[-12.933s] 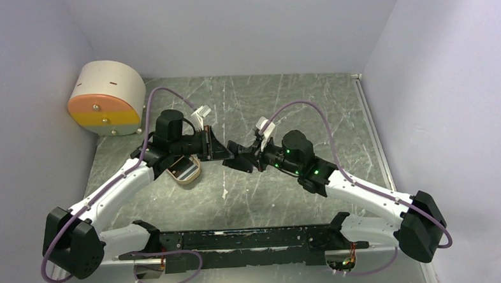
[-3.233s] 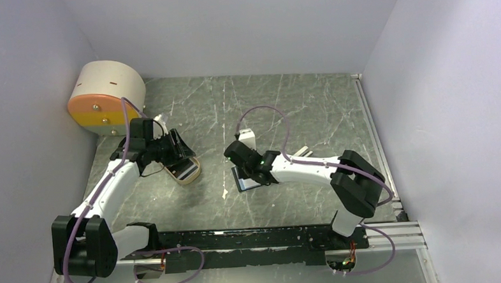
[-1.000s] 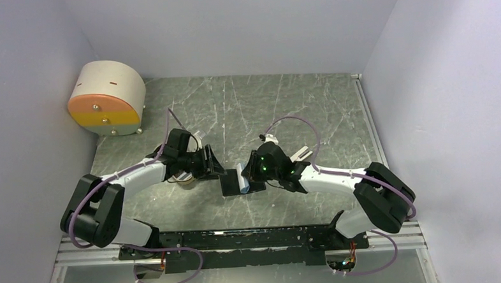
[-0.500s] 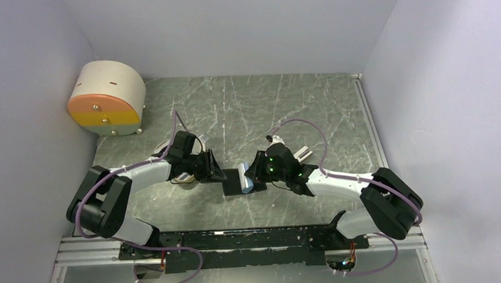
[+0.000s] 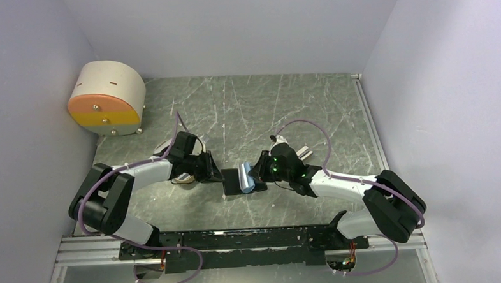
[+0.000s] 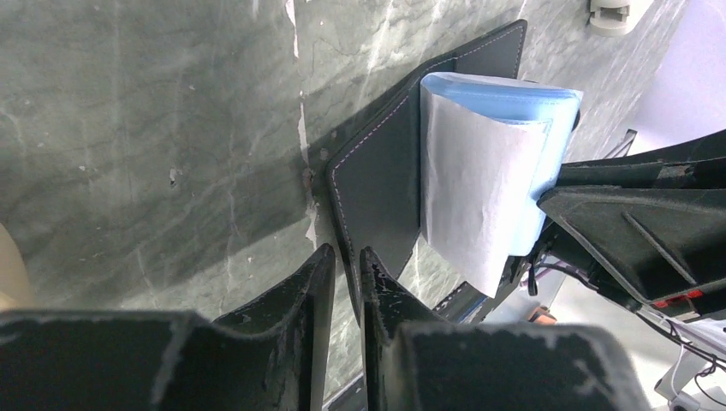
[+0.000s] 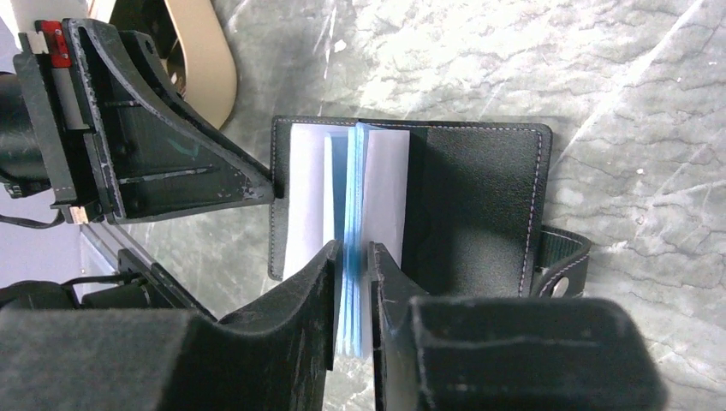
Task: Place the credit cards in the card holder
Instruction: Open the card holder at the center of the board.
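Left gripper [image 6: 346, 257] and right gripper [image 7: 354, 250] each clench part of the open card holder [image 5: 232, 182] mid-worktop [image 5: 265, 109].

Spread flat between the two arms, the card holder has the stitched edge of its black cover caught in the left gripper's nearly closed fingers, near a corner. From the opposite side the right gripper grips the standing sheaf of blue-grey pockets [image 7: 354, 188] by their free edge, with pale leaves fanning to either side. The snap tab [image 7: 561, 267] juts past the cover's edge on the right gripper's side. A beige tray [image 7: 205, 68] sits just behind the left gripper, largely hidden by that arm, so the credit cards cannot be made out. Open worktop stretches beyond the card holder toward the back wall. The round box [image 5: 106, 100] stands well apart in the far left corner.
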